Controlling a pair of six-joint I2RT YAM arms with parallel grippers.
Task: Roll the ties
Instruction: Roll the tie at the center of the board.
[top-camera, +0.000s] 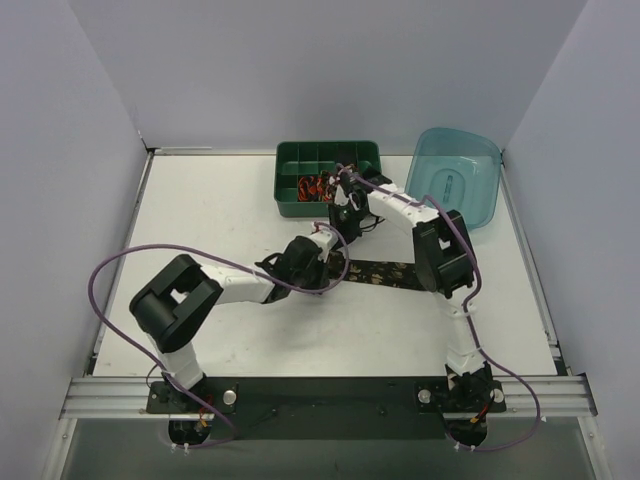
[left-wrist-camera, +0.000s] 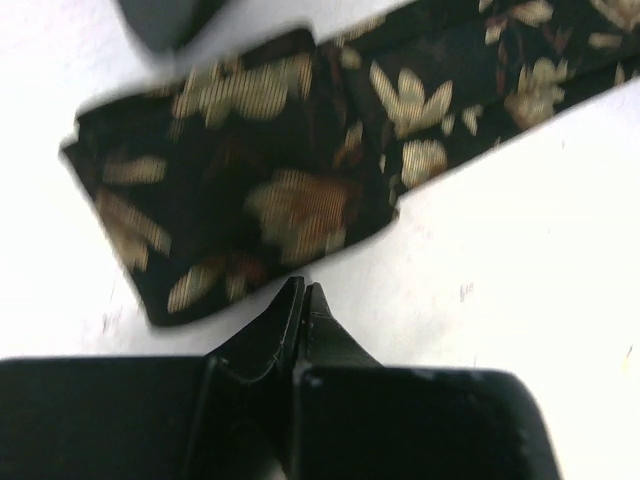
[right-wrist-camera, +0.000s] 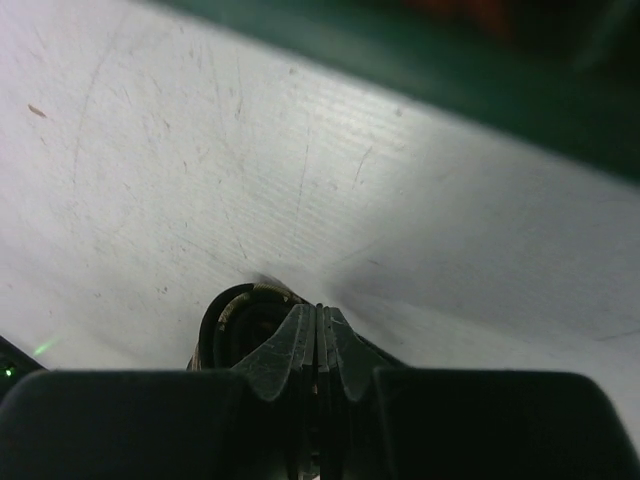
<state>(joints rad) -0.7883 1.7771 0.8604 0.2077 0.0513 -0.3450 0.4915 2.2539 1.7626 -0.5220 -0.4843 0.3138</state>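
Tie: long strip at table centre, long axis running 9 to 3 o'clock. Its folded end lies at 12 o'clock of the left gripper, the nearer one, whose fingers are pressed together on nothing, just beside the cloth edge. The right gripper, likewise closed, stands farther off by the tray.

The top camera looks down from high behind the arm bases, with the long tie near mid-frame. The left wrist camera hangs very close over that tie's end, facing down. The right wrist camera sits low over the table on the tie's far side, facing the green tray — the top view takes in both spots.
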